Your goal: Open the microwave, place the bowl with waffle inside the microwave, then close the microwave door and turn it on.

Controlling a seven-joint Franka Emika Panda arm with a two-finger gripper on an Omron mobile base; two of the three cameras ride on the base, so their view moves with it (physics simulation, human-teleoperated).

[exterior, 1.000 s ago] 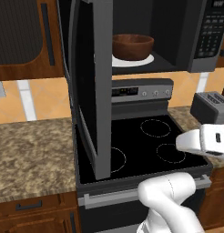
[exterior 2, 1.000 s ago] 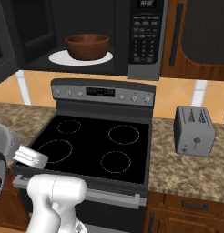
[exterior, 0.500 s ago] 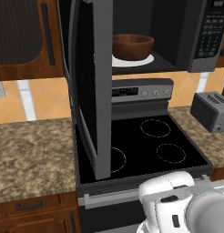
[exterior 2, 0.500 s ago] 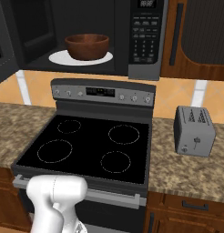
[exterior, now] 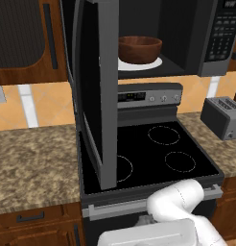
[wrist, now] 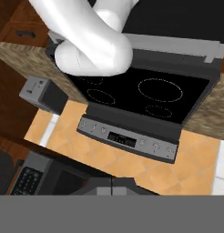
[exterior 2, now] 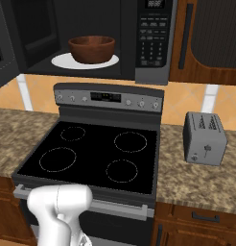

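Standing wide open at left of the black glass-top stove (exterior: 148, 158), the dark grey-framed microwave door (exterior: 98, 91) w/ black glass window swings out edge-on toward the viewer. Right of the door, inside the large dark grey microwave (exterior 2: 91, 38) directly above the stove, the small glossy reddish-brown wooden bowl (exterior 2: 91, 49) sits upright on the white round turntable (exterior 2: 62, 61). The waffle can't be made out from these angles. Further right, the microwave's keypad panel (exterior 2: 153, 41) sits above the stove's rear right. Right of the stove, a small grey toaster (exterior 2: 204, 139) stands on the speckled granite counter (exterior: 33, 163). Below the stove's front edge, the white arm bends low. The gripper (wrist: 112, 190), in the hand view, has its finger tips pressed together at the bottom edge, holding nothing.
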